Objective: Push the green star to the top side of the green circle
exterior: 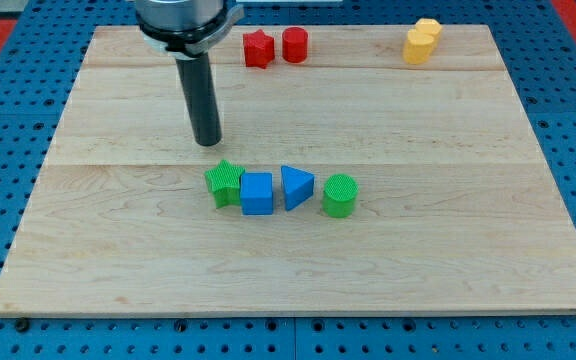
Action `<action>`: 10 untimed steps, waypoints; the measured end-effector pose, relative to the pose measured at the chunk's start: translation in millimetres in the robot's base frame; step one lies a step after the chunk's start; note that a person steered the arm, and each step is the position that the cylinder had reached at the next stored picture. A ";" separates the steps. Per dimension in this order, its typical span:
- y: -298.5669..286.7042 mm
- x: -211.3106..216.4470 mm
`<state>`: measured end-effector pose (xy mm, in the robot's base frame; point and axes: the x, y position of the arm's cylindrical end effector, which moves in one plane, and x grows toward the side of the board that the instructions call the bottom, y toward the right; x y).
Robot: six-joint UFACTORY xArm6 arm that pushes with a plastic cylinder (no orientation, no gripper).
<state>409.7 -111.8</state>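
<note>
The green star (225,183) lies at the left end of a row near the board's middle. To its right, touching it, is a blue cube (257,193), then a blue triangle (296,187), then the green circle (340,195) at the row's right end. My tip (208,141) stands on the board just above the green star and slightly to its left, a small gap apart from it.
A red star-like block (258,48) and a red cylinder (295,44) sit near the board's top edge. Two yellow blocks (421,41) sit together at the top right. The wooden board (468,200) lies on a blue pegboard surface.
</note>
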 end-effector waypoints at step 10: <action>23.2 72.7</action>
<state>482.4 -88.6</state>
